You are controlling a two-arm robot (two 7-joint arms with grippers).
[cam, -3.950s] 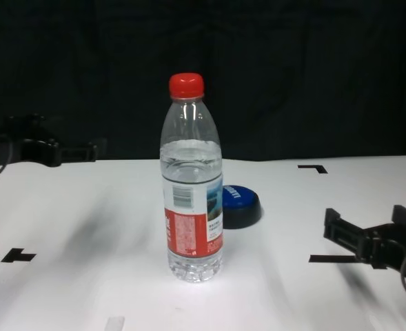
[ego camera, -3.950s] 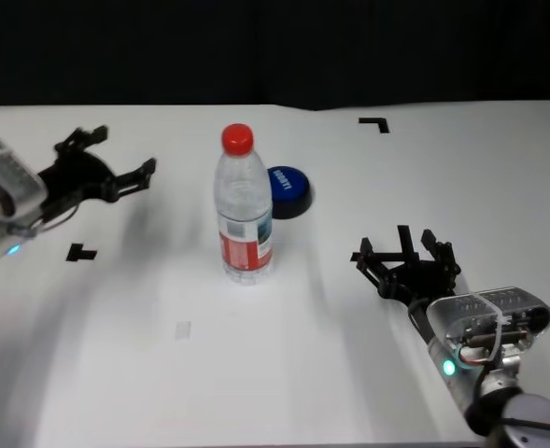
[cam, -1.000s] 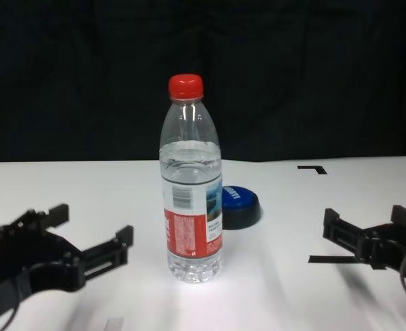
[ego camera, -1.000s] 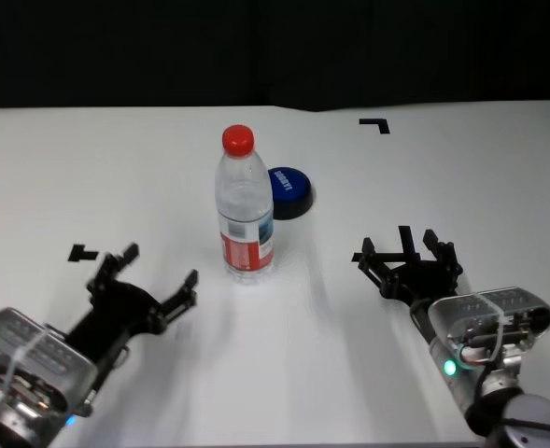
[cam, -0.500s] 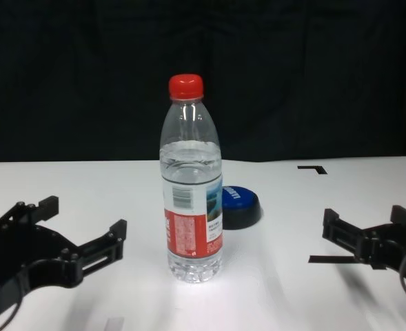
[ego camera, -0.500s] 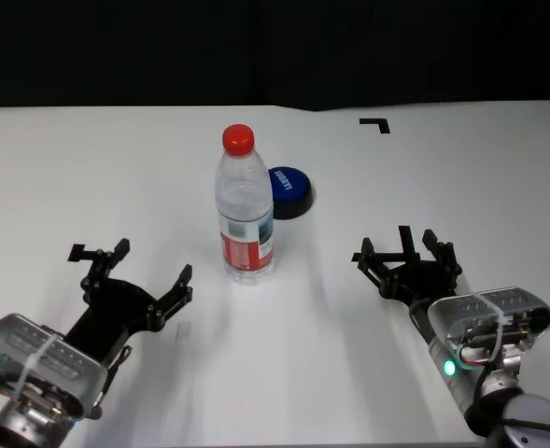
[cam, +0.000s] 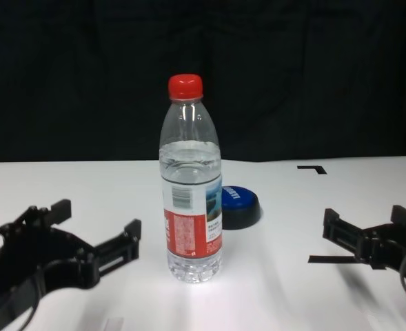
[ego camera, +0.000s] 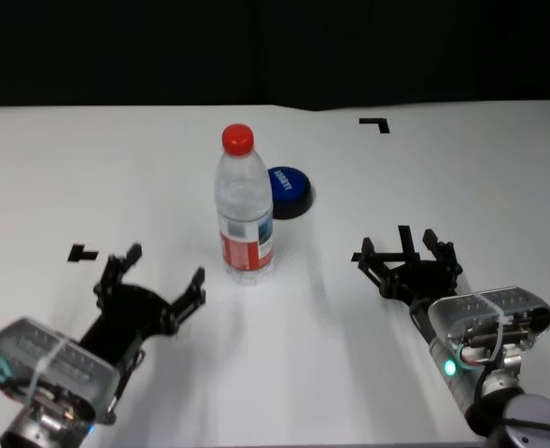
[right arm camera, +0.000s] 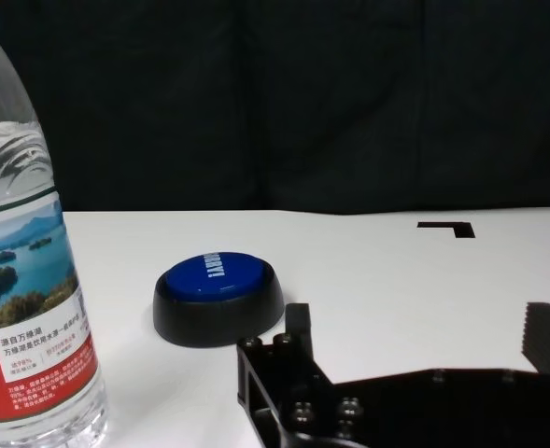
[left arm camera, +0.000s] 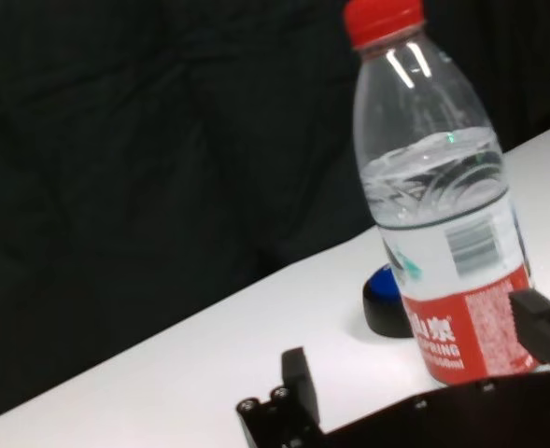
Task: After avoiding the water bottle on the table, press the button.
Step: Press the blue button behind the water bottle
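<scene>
The water bottle (ego camera: 245, 215), clear with a red cap and a red, white and blue label, stands upright mid-table (ego camera: 461, 177). Right behind it, slightly to the right, sits the low blue button (ego camera: 289, 189) on its black base. My left gripper (ego camera: 160, 284) is open, low over the table's near left, a short way left of the bottle (cam: 191, 200) and apart from it. In the left wrist view the bottle (left arm camera: 443, 215) rises past the fingers (left arm camera: 298, 385), with the button (left arm camera: 385, 301) partly hidden behind it. My right gripper (ego camera: 405, 254) rests open at the near right.
Black tape marks lie on the table: one L-shaped corner (ego camera: 375, 123) at the far right and another mark (ego camera: 80, 252) at the left near my left gripper. A black curtain backs the table.
Four seconds ago the left gripper was high at the far left; it has since come down to the near left. In the last half second it shifted a little right, toward the bottle. The right arm stayed still.
</scene>
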